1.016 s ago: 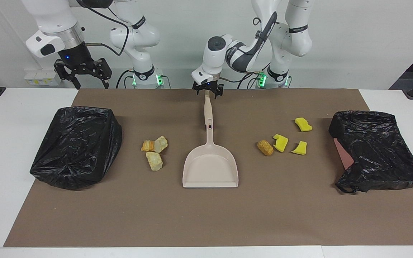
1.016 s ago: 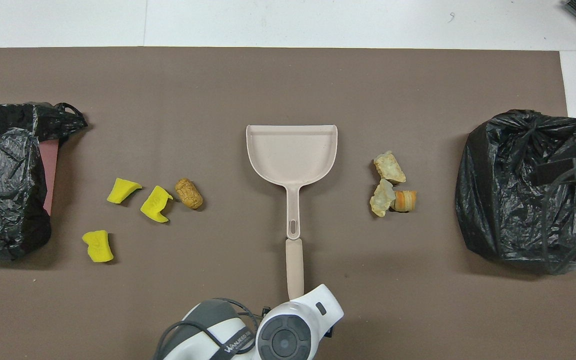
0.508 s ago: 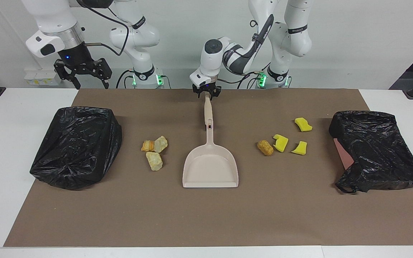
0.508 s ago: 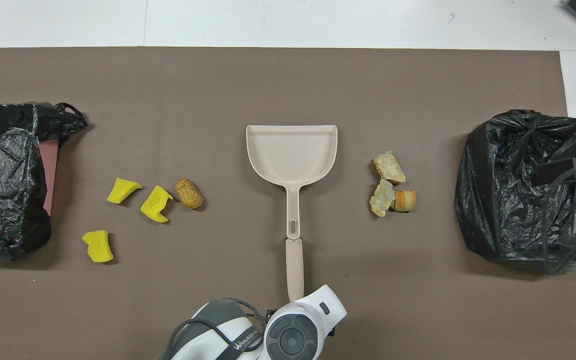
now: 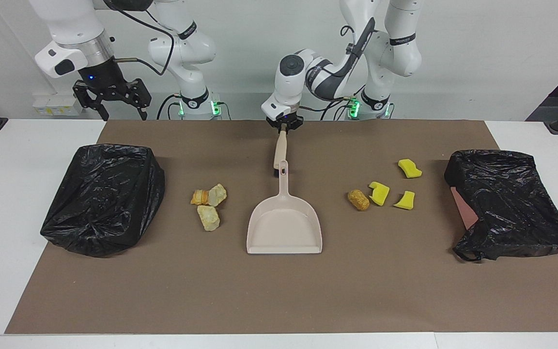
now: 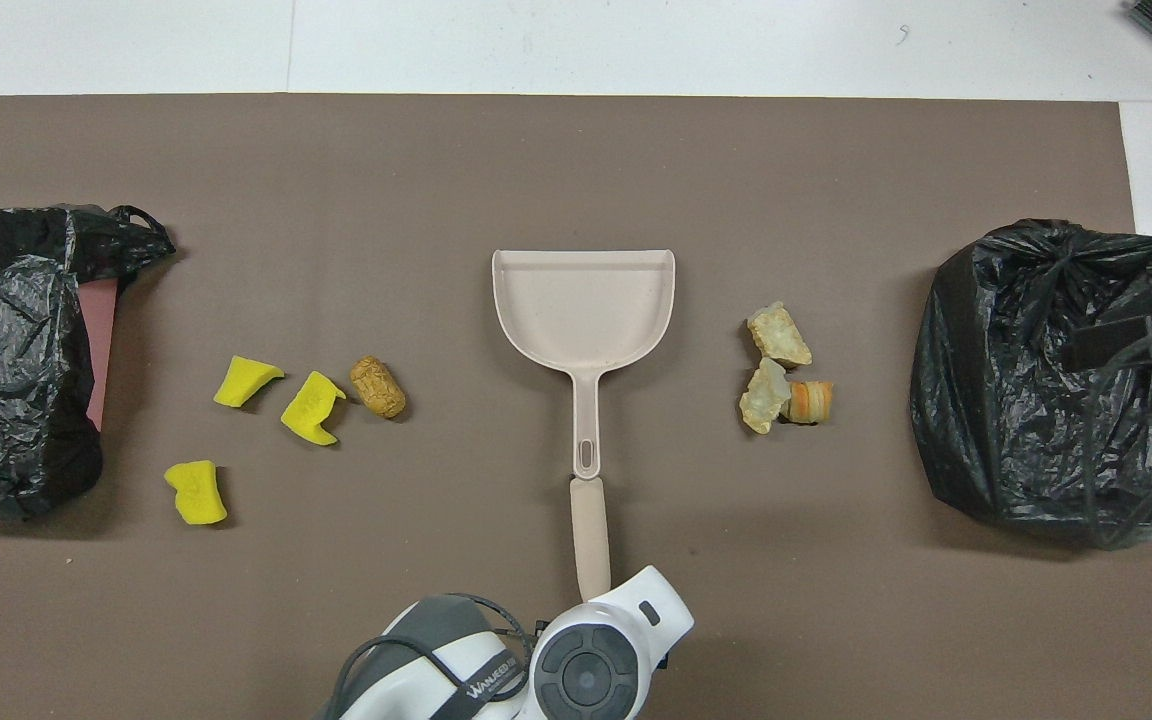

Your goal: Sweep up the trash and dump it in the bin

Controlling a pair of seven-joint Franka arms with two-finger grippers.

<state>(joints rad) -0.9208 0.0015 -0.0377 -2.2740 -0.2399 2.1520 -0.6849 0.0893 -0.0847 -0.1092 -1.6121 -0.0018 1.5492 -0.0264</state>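
The beige dustpan (image 5: 284,228) (image 6: 584,310) lies flat mid-mat, its handle pointing at the robots. My left gripper (image 5: 284,127) is shut on the handle of a separate brush; in the overhead view the wrist hides the fingers. Three yellow sponge chunks (image 5: 379,192) (image 6: 311,407) and a brown cork roll (image 5: 358,199) (image 6: 378,387) lie toward the left arm's end. Pale and orange bread lumps (image 5: 209,195) (image 6: 778,335) lie toward the right arm's end. My right gripper (image 5: 112,104) waits open, high above the bin at the right arm's end.
A bin lined with a black bag (image 5: 102,198) (image 6: 1046,380) stands at the right arm's end. Another black-bagged bin (image 5: 506,203) (image 6: 6,350) lies tipped at the left arm's end. A brown mat (image 5: 279,295) covers the white table.
My left gripper's fingers have closed on the handle of the brush, and the brush has swung slightly. The right arm and the trash have not moved.
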